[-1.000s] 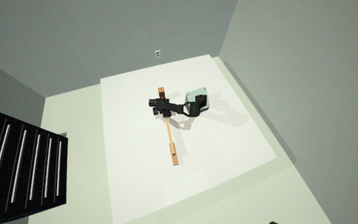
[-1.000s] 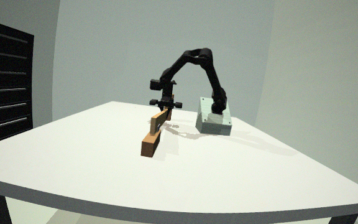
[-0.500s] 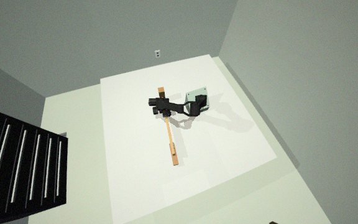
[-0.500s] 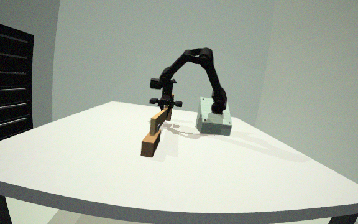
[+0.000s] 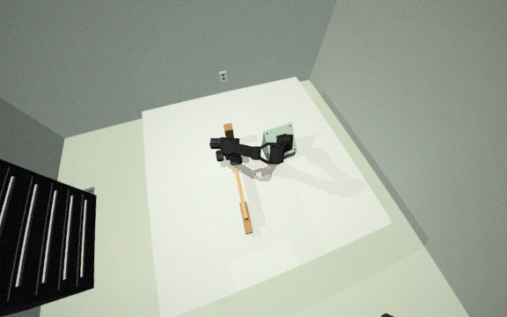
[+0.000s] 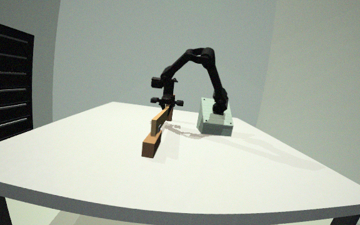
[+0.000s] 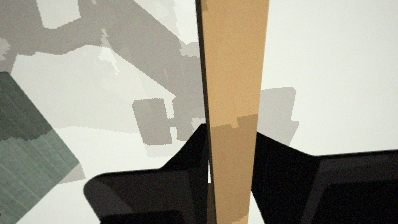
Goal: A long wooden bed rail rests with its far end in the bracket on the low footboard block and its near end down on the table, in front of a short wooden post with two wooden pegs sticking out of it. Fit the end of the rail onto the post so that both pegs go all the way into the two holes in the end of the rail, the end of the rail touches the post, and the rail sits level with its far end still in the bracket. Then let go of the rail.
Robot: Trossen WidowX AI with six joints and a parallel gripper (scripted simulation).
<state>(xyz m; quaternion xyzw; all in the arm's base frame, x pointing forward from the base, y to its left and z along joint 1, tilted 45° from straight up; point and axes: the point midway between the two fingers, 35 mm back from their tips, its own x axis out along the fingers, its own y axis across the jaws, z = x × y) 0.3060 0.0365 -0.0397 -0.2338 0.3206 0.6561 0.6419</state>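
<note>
The long wooden rail [image 5: 239,185] [image 6: 160,118] [image 7: 235,60] stands on edge. Its far end sits on top of the low footboard block [image 5: 248,230] [image 6: 149,149]; the bracket there is too small to make out. My gripper [image 5: 235,163] [image 6: 169,109] [image 7: 218,127] points down and is shut on the rail near its other end, one finger on each side. The wooden post [image 5: 228,127] [image 6: 170,117] stands just beyond the gripper, partly behind it. The pegs, the rail's holes and any gap between rail end and post are hidden by the gripper. The rail looks about level.
The pale green base box [image 5: 275,132] [image 6: 215,129] [image 7: 35,170] carries the arm and stands to the right of the rail in the top and exterior views. All stand on the white table [image 5: 183,220] [image 6: 89,162]. A black slatted unit [image 5: 29,238] [image 6: 5,81] stands off the table at left.
</note>
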